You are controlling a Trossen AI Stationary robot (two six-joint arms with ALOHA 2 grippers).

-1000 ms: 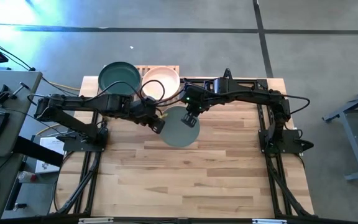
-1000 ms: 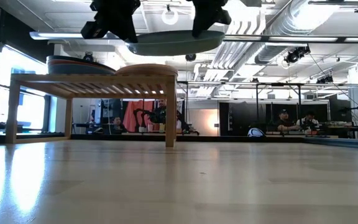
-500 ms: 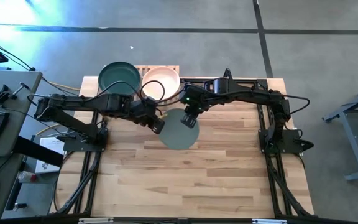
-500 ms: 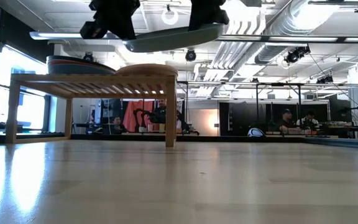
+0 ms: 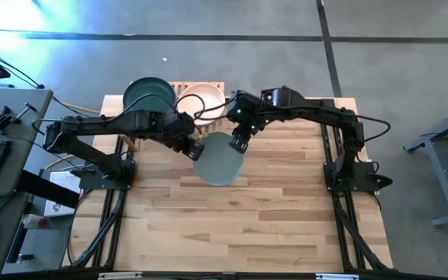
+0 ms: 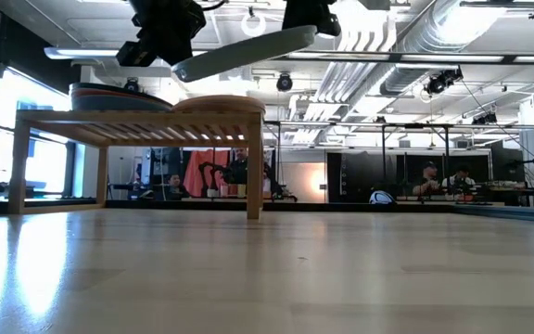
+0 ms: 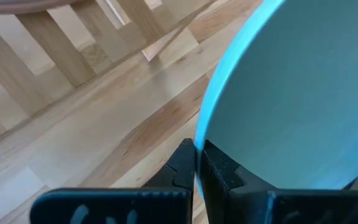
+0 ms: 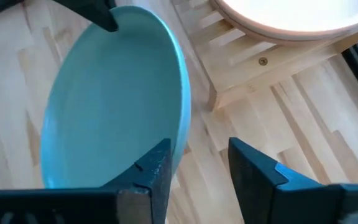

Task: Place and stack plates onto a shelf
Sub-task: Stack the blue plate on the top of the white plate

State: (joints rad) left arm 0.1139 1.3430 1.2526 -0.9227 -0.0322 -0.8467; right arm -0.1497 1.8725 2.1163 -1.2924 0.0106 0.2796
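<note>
— Carry the sage green plate (image 5: pixel 220 159) on the left pincer (image 5: pixel 195 150) alone: clamped shut on the left rim. Draw the right pincer (image 5: pixel 238 142), partly open at the far rim and gripping nothing, clear first.

— Then level it?

— Yes. Tilted now, left edge low, over the desk (image 5: pixel 271 202) just near of the shelf (image 5: pixel 174 85). Lift above the peach-pink plate (image 5: pixel 202 99) at the shelf's right end, or swing left to the dark teal plate (image 5: pixel 148 95), then lower flat. One-sided grip, so probably best moved slowly.

— Anything visible from only one camera?

— From the low view only: the tilt and the height above the slats (image 6: pixel 137 119). From the left wrist only: fingers (image 7: pixel 182 165) pinching the thin rim. From the right wrist: open gap beside the plate edge (image 8: pixel 182 118).
</note>
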